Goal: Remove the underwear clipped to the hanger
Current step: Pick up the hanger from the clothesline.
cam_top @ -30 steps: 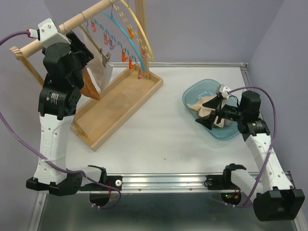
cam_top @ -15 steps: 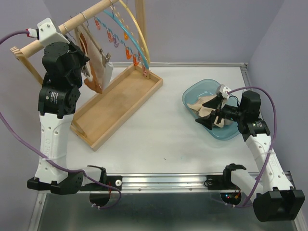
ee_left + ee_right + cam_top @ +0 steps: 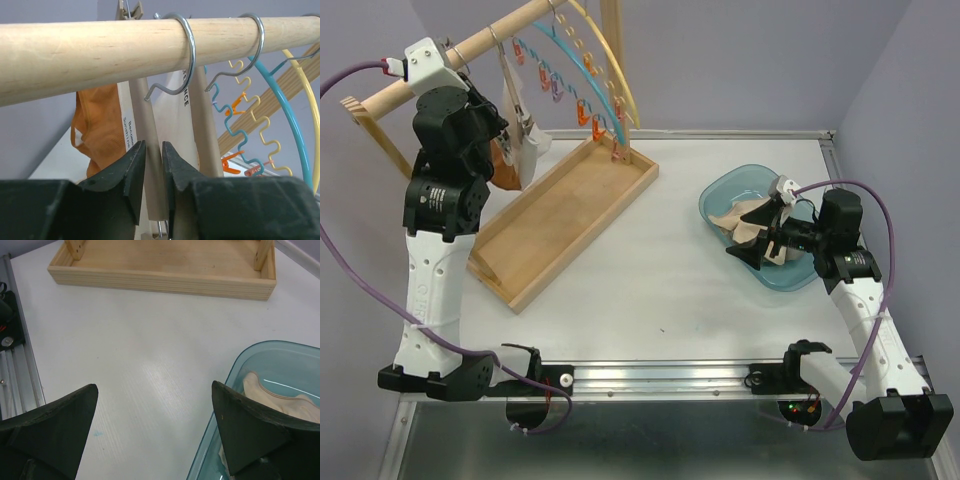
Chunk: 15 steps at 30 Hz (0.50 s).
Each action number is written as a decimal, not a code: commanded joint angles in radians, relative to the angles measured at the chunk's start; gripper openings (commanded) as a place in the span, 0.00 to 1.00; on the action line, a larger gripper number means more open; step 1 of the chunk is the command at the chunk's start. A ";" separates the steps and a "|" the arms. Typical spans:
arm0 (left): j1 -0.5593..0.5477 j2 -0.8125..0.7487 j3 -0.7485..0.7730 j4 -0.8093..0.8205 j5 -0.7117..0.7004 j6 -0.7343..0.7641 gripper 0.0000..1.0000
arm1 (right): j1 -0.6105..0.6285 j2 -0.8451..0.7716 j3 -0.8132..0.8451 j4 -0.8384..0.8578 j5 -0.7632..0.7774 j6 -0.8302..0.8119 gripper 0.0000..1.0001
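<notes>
The left pincer (image 3: pixel 153 150) is slightly open at the bar of a hanger holding underwear (image 3: pixel 145 115): light, limp, stretchy cloth, best gripped high. The right pincer (image 3: pixel 154 387) is spread.

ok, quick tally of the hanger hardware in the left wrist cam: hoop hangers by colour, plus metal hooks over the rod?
Blue hoop hanger: 1
Yellow hoop hanger: 1
Metal hooks over the wooden rod: 3
Total: 5
</notes>
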 commanded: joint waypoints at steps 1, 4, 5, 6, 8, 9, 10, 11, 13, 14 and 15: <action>0.006 0.004 -0.019 0.020 -0.008 0.024 0.34 | 0.005 -0.016 -0.014 0.011 -0.011 0.009 1.00; 0.009 0.007 -0.030 0.019 -0.016 0.024 0.38 | 0.005 -0.018 -0.014 0.011 -0.011 0.009 1.00; 0.009 0.007 -0.030 0.019 -0.016 0.024 0.38 | 0.006 -0.016 -0.014 0.011 -0.010 0.009 1.00; 0.009 0.007 -0.033 0.019 -0.014 0.026 0.38 | 0.005 -0.018 -0.012 0.011 -0.010 0.009 1.00; 0.009 0.008 -0.030 0.019 -0.014 0.024 0.38 | 0.006 -0.018 -0.012 0.011 -0.011 0.009 1.00; 0.009 0.010 -0.029 0.019 -0.014 0.024 0.37 | 0.005 -0.020 -0.014 0.011 -0.010 0.009 1.00; 0.009 0.010 -0.029 0.017 -0.014 0.024 0.36 | 0.005 -0.021 -0.012 0.011 -0.010 0.009 1.00; 0.009 0.010 -0.027 0.017 -0.013 0.026 0.35 | 0.006 -0.021 -0.012 0.011 -0.010 0.009 1.00; 0.009 0.010 -0.024 0.015 -0.013 0.026 0.31 | 0.006 -0.023 -0.012 0.011 -0.011 0.009 1.00; 0.009 0.008 -0.022 0.017 -0.014 0.027 0.26 | 0.006 -0.021 -0.012 0.011 -0.011 0.009 1.00; 0.009 0.005 -0.021 0.017 -0.014 0.026 0.22 | 0.006 -0.023 -0.012 0.011 -0.011 0.009 1.00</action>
